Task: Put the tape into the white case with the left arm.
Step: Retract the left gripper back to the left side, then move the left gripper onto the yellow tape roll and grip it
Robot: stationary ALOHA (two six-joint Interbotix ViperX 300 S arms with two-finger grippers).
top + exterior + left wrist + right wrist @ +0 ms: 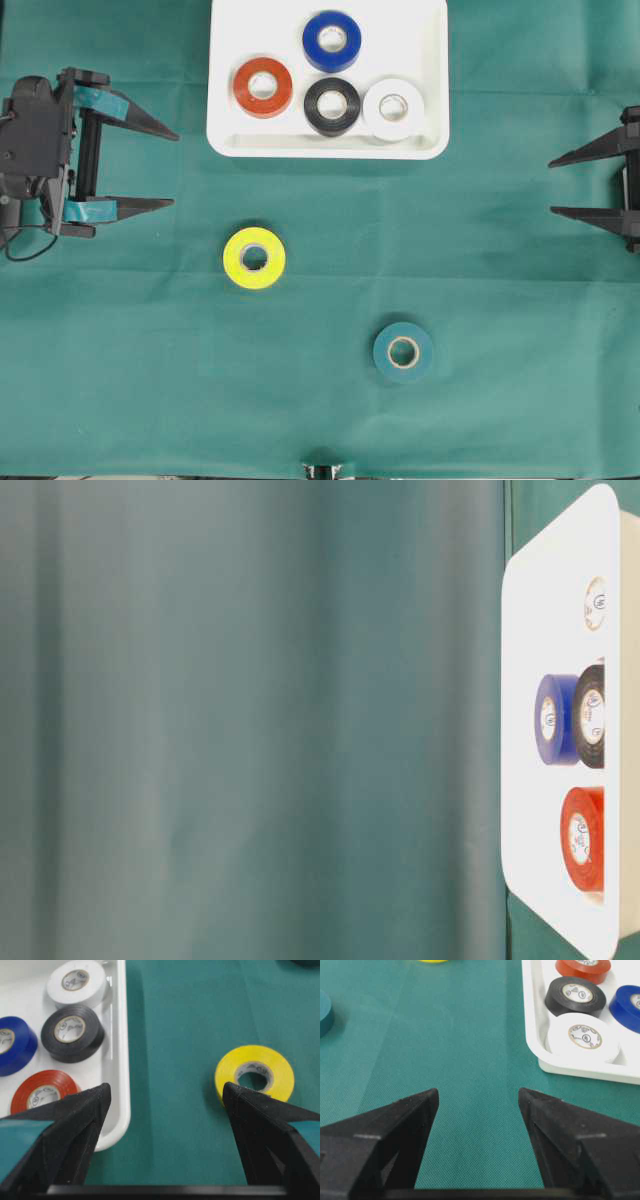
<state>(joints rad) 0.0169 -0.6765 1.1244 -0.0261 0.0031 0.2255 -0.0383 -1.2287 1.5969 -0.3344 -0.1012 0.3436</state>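
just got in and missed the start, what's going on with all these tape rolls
A two-armed robot is sorting tape rolls into the white case. Red, blue, black and white rolls already lie in it. The yellow roll and the teal roll remain on the green cloth. The left end effector is open, holding nothing. The right end effector is open too.

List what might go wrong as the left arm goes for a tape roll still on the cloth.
1. The yellow roll lies flat, so the open left gripper may push it along the cloth rather than grip it.
2. The white case already holds four rolls; the red roll and black roll crowd the near side, so a drop could land on them.
3. The teal roll blends into the cloth.
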